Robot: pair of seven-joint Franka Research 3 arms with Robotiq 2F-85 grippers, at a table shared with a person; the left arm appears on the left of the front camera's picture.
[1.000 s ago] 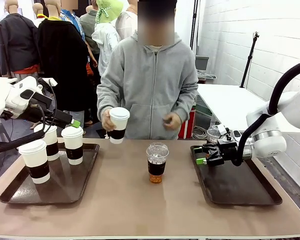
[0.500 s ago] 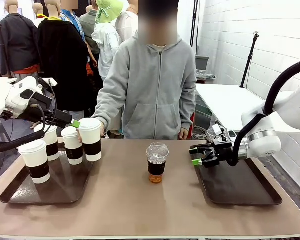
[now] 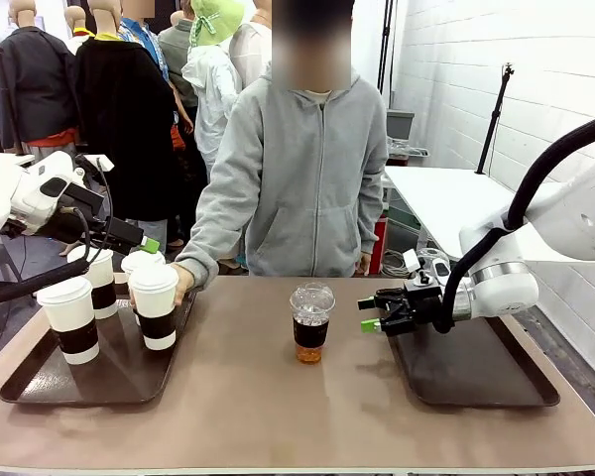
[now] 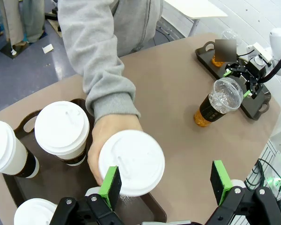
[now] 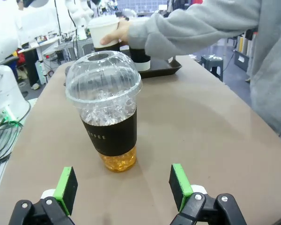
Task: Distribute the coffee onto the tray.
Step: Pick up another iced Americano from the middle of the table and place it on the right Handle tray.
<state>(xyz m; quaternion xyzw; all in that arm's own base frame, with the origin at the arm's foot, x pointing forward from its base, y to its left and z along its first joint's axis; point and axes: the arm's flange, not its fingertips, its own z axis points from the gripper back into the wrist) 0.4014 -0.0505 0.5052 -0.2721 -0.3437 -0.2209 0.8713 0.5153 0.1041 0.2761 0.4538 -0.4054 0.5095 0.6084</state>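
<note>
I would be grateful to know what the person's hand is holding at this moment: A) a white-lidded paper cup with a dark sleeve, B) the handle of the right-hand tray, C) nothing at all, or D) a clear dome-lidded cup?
A: the person's hand grips a white-lidded paper cup at the left tray, while the clear cup stands alone, untouched.
</note>
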